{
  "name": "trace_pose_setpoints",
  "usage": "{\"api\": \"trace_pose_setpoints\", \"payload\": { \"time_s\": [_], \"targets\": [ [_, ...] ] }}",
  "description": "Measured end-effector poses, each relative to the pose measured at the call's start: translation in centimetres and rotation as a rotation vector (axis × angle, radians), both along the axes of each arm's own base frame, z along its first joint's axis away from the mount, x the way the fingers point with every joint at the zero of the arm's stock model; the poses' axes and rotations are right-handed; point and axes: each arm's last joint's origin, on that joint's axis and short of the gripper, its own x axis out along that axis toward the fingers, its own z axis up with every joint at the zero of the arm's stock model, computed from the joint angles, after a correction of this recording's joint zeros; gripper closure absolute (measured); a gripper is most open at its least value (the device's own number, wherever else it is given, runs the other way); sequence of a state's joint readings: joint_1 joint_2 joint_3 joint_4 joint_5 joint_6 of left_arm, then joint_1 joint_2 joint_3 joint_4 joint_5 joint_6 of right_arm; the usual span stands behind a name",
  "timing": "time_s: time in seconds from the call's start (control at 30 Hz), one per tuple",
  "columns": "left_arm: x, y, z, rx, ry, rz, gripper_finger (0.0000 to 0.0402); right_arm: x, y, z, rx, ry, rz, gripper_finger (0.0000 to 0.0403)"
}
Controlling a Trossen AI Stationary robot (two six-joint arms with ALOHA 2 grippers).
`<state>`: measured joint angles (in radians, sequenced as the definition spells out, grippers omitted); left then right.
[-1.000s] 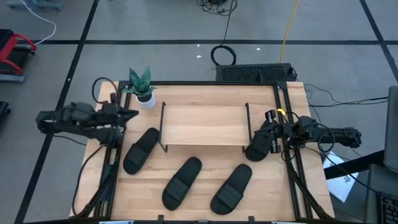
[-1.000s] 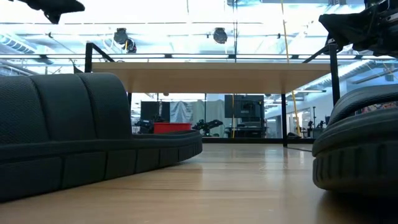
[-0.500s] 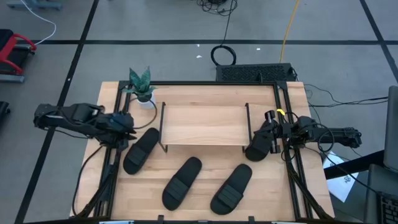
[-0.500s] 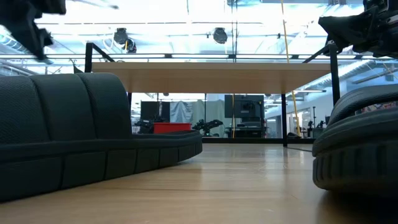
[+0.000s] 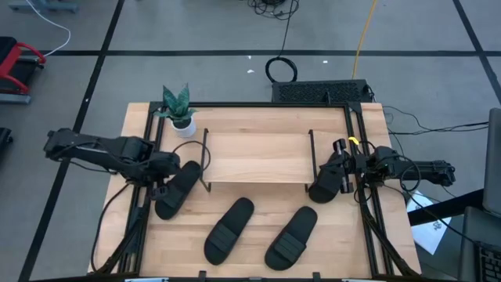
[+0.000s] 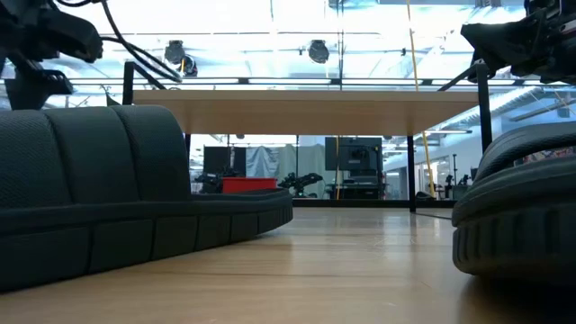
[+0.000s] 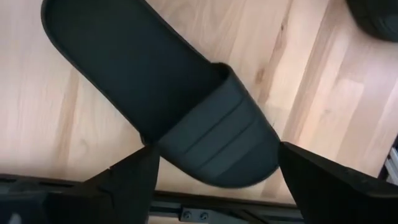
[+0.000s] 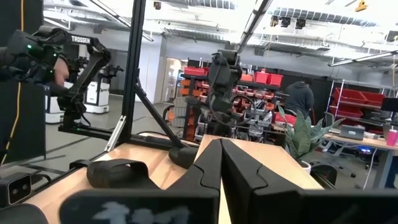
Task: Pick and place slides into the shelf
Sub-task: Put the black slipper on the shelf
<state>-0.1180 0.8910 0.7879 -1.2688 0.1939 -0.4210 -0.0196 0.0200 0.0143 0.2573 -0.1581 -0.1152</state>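
Note:
Four black slides lie sole-down on the wooden table: one (image 5: 178,188) at the left, two (image 5: 228,229) (image 5: 291,236) at the front, one (image 5: 322,190) by the shelf's right frame. The shelf (image 5: 257,157) stands mid-table on thin black frames. My left gripper (image 5: 162,178) hangs open, pointing down over the left slide (image 7: 186,118). Its fingers (image 7: 127,183) stand on either side of the strap end without touching it. My right gripper (image 5: 343,174) is shut, well above the right slide (image 6: 522,207).
A small potted plant (image 5: 178,110) stands at the table's far left corner. Black rails (image 5: 141,227) run along the table's left and right edges. Bare wood lies between the shelf and the front slides.
My left gripper has swung from the table's left edge toward the near side, coming over the left slide. It has tipped downward and opened. The slides have stayed where they were.

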Motion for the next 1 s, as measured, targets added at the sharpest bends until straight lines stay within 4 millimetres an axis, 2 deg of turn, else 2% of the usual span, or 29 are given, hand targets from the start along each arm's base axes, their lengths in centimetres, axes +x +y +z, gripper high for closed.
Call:
{"api": "trace_pose_setpoints", "payload": {
  "time_s": [0.17, 0.33, 0.47, 0.6, 0.77, 0.87, 1.0],
  "targets": [
    [0.5, -0.2, 0.1, -0.006, -0.056, -0.014, 0.0076, 0.0, 0.0, 0.0, -0.003, -0.001, -0.001, 0.0403],
    [0.0, -0.7, 0.6, -0.03, -0.117, -0.055, 0.0076, 0.0, 0.0, 0.0, -0.004, -0.001, -0.001, 0.0403],
    [-0.2, -1.8, 1.4, -0.13, -0.21, -0.065, 0.008, 0.0, 0.0, 0.0, 0.005, 0.001, 0.003, 0.0403],
    [-1.1, -2.9, 2.8, -0.2, -0.355, -0.069, 0.0113, 0.0, 0.0, 0.0, 0.025, 0.004, 0.008, 0.0403],
    [-2.1, -4.1, 3.8, -0.184, -0.494, -0.001, 0.0169, 0.0, 0.0, 0.0, 0.042, 0.006, 0.012, 0.0403],
    [-2.6, -5.0, 3.6, -0.133, -0.518, -0.049, 0.019, 0.0, 0.0, 0.0, 0.048, 0.007, 0.014, 0.0403],
    [-3.1, -6.3, 2.1, -0.041, -0.555, -0.08, 0.0209, 0.0, 0.0, 0.0, 0.047, 0.007, 0.014, 0.0403]
  ]
}}
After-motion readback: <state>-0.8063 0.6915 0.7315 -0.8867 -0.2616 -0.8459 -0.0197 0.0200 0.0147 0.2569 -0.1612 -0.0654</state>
